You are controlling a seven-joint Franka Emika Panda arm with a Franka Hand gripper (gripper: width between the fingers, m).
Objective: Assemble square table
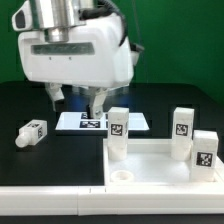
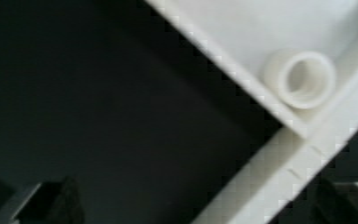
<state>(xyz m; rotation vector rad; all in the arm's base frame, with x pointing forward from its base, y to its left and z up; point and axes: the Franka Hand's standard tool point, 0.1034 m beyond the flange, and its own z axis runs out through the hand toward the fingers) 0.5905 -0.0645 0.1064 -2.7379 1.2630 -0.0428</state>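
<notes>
The square table's white tray-like top [image 1: 155, 165] lies at the front on the exterior view's right, with an empty round socket [image 1: 122, 175] in its near left corner. Three tagged white legs stand upright on it: one at the far left corner [image 1: 118, 133], two on the right [image 1: 182, 125] [image 1: 203, 152]. Another leg [image 1: 32, 132] lies on its side on the black table at the left. My gripper [image 1: 76, 100] hangs open above the table left of the top, holding nothing. In the wrist view a corner of the top [image 2: 220, 35] with its socket ring [image 2: 306, 78] shows beyond my open gripper [image 2: 202, 205].
The marker board [image 1: 100, 122] lies flat on the black table behind the gripper. A long white rail [image 1: 50, 197] runs along the front edge. A green wall stands behind the table.
</notes>
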